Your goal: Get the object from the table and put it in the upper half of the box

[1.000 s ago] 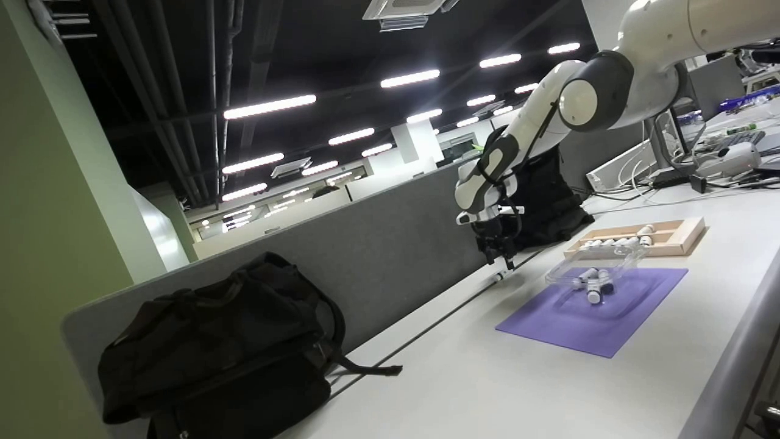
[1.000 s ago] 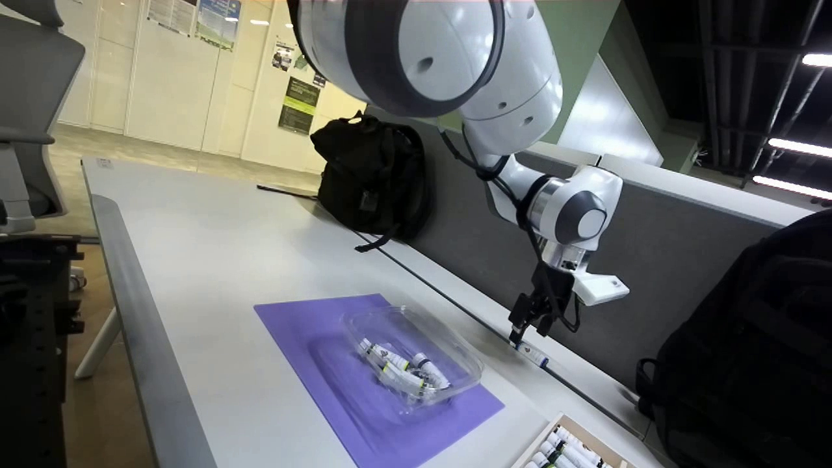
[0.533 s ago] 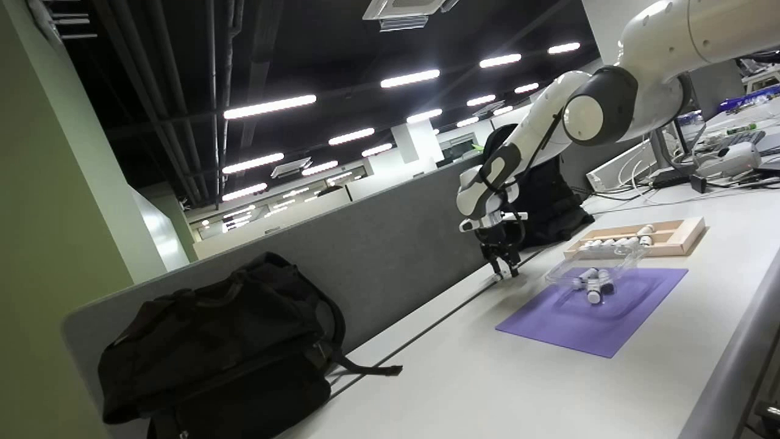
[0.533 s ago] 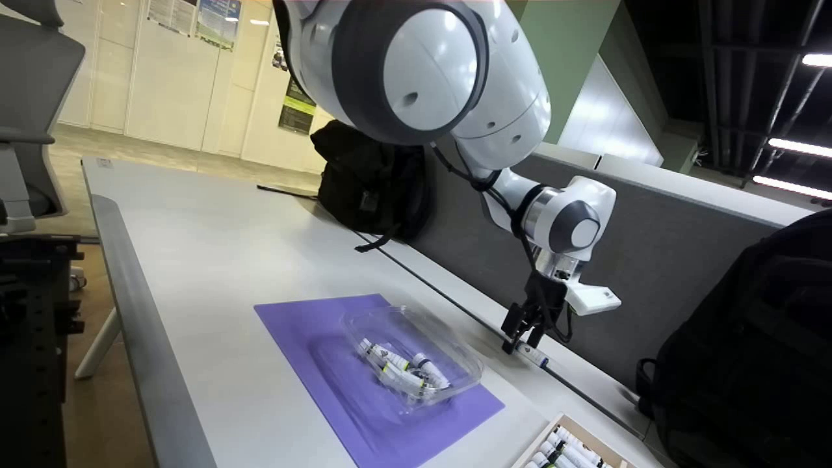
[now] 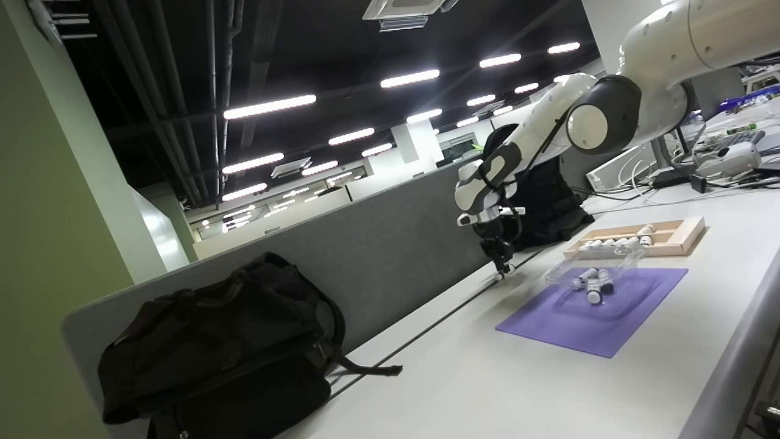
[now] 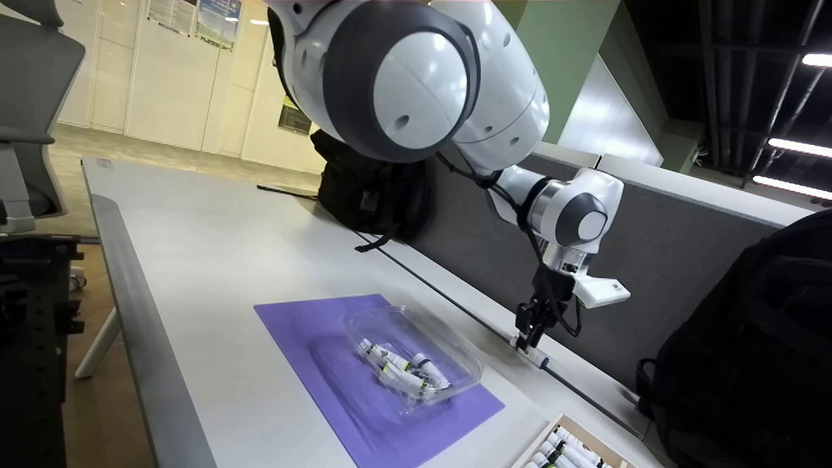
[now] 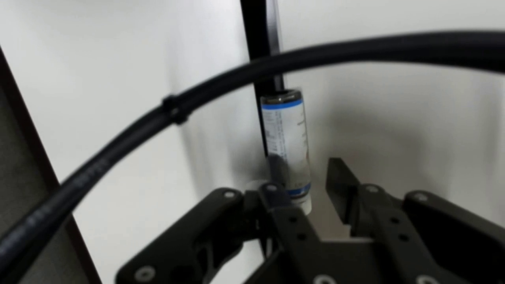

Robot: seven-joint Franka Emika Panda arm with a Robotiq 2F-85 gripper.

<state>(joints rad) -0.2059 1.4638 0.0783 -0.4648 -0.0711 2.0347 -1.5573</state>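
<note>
We view the end effector [image 7: 305, 169] pointing down, close above the worktop [image 5: 475, 366], with its jaws parted. Beneath it we find the bottle [image 7: 286, 134], lying on its side along a dark line [image 7: 256, 27] in the worktop; it has a white label edged with blue bands and a pale cap. In the wrist view one jaw overlaps the bottle, and we see a gap between the bottle and the other jaw; we cannot tell whether the first jaw touches it. Near the end effector, on the side away from the grey partition [image 5: 402, 238], we note a purple mat [image 6: 302, 322] carrying a clear tray [image 6: 478, 374] of small bottles [image 6: 432, 370]. On that same side, apart from the end effector and near the mat, the wooden box [image 5: 687, 236] holds a row of white bottles [image 6: 573, 454]. Along the partition we see one black backpack [image 5: 219, 353] well apart from the end effector and, on its opposite side, another black backpack [image 5: 548, 201] nearer to it. In the wrist view a black cable [image 7: 355, 50] arches across, above the worktop.
</note>
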